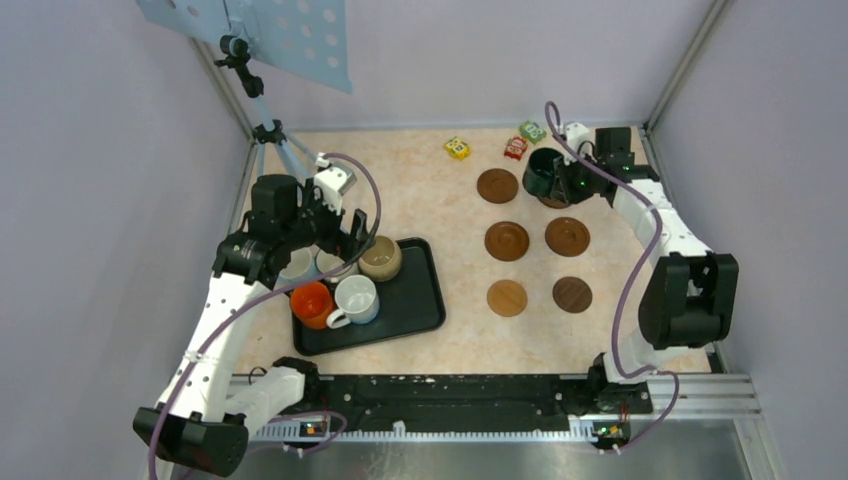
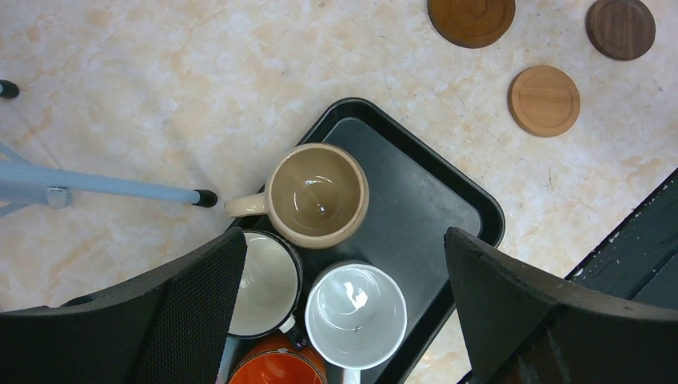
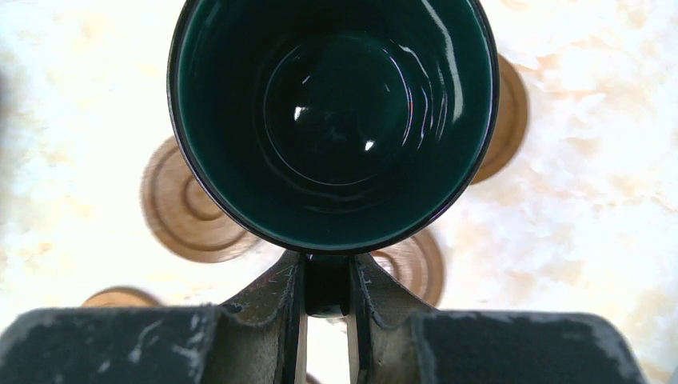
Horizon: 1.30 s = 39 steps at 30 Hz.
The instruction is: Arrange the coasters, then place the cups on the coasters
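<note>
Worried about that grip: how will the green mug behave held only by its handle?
The green mug looks glossy, so its handle may slip or pivot in the shut right gripper. It looks ceramic, so it is probably heavy and, gripped at one side, may tilt. Probably rigid but chippable if set down hard.

Tray sits left of centre on the counter, mugs in it, coasters to its right, blocks above them, lone mug upper right.

coasters: flat, two columns | green mug: upright, over one | other mugs: tray
</note>
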Motion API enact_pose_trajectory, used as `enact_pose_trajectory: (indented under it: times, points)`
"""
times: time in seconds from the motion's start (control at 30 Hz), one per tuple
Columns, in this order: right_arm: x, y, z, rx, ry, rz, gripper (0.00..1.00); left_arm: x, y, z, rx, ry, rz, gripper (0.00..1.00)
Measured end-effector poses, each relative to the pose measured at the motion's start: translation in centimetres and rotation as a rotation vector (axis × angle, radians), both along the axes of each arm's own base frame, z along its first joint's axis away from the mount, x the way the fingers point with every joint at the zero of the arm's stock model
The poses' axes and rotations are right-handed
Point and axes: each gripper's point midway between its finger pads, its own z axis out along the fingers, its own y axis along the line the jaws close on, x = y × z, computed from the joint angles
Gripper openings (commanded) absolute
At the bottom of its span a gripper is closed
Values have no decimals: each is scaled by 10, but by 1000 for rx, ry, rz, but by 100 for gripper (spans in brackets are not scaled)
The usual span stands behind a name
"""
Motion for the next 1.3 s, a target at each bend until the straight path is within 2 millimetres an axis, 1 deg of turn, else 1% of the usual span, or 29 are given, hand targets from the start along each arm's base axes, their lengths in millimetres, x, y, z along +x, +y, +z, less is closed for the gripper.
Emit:
enact_pose_trajectory:
  times: [0.07,0.13,0.23,0.33,0.43,0.57,0.87,0.93,1.23,1.3]
  points:
    - [13,-20,-6,-16,6,-28,0,0,0,0,-2,0,-2,99]
    - [23,-33,-14,-30,17,-42,0,-1,0,-1,-4,3,-4,99]
    - [36,-47,-26,-39,32,-54,0,-1,0,-5,-5,14,-5,99]
    - [44,-56,-40,-54,44,-58,0,-2,1,-10,-5,26,-4,99]
    - [48,-62,-51,-67,58,-61,0,-2,2,-12,-5,30,1,99]
    - [56,-63,-65,-75,63,-57,0,0,4,-11,-7,26,6,99]
    - [68,-72,-85,-89,66,-67,0,1,6,-11,-10,27,13,99]
    - [69,-75,-87,-95,65,-70,0,1,6,-11,-11,28,13,99]
    - [72,-93,-86,-105,54,-102,0,2,5,-13,-16,38,9,99]
    - [72,-95,-86,-104,54,-105,0,3,5,-15,-17,45,8,99]
